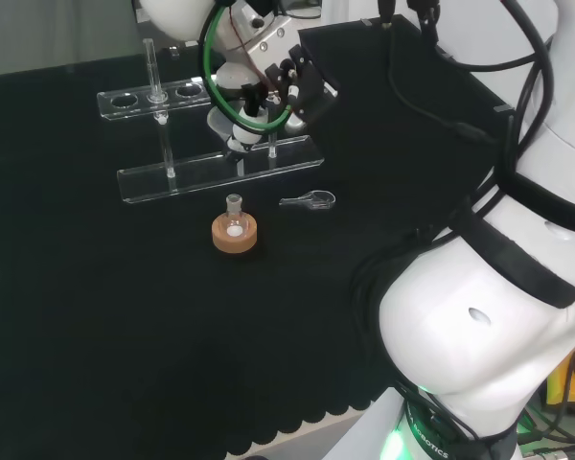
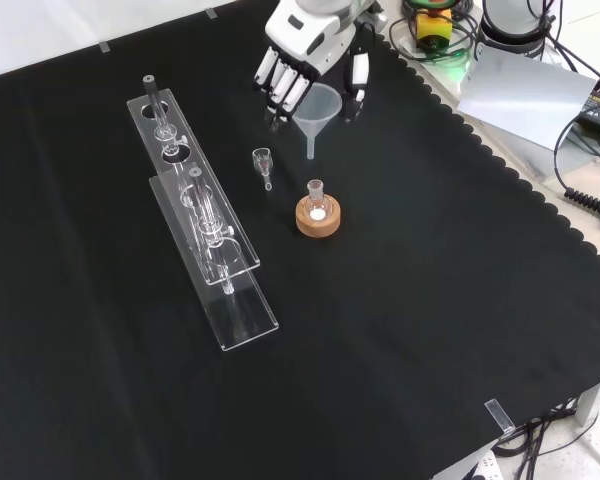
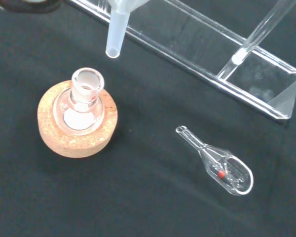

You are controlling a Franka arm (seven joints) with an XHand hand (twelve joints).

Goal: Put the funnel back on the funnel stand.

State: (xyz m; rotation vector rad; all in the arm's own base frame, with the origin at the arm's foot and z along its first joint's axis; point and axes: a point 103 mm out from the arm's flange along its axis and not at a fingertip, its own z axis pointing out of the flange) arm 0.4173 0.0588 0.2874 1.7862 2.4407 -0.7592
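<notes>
Head view: your hand (image 1: 268, 81) hangs above the clear funnel stand (image 1: 220, 168). Front view: fingers (image 2: 280, 90) curl round the funnel (image 2: 318, 110), held off the bench (image 2: 430, 330). Wrist view: its spout hangs near the flask (image 3: 84, 96) on its cork ring (image 3: 76, 133).

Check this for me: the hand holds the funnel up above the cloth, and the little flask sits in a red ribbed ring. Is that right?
Not quite. The ring under the little flask is cork, tan and speckled, not red and ribbed, as the wrist view shows. The rest stands: the hand holds the funnel up above the cloth.
</notes>
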